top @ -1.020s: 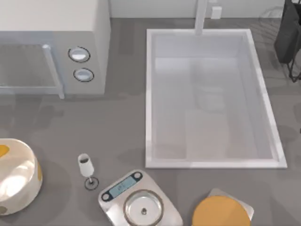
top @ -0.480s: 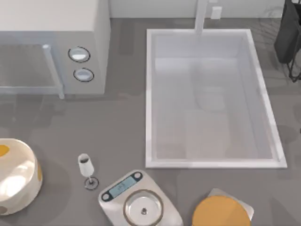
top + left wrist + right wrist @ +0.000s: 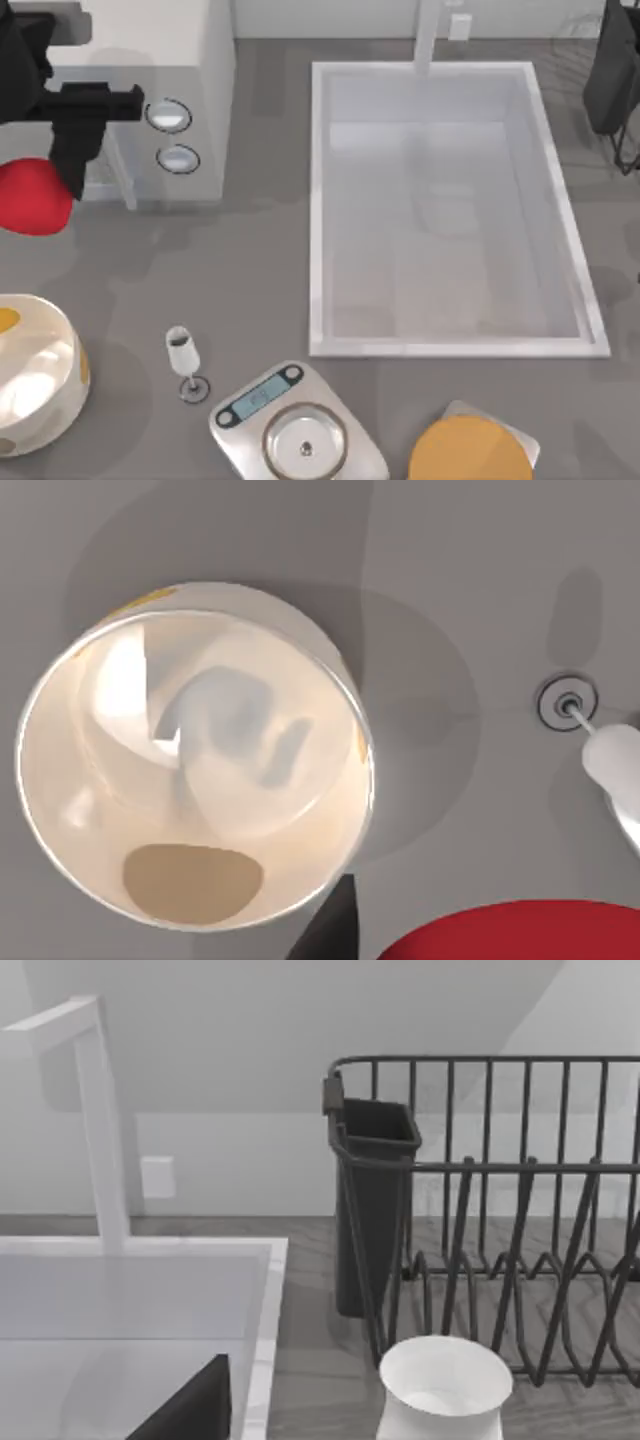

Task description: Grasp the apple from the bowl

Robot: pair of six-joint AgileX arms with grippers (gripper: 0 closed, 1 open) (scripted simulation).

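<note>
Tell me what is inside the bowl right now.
Nothing: in the left wrist view the bowl holds only its glossy cream inside with reflections and a tan patch. The apple hangs above the table by the left gripper, outside the bowl. Its underside is hidden.

No text, label or number can be read; the scale (image 3: 298,427) display is illegible

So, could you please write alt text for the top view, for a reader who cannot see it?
The left end effector holds a red apple in the air at the table's left, above the cream-white bowl. A wine glass, a kitchen scale and an orange disc stand along the near edge, before a white sink.
</note>
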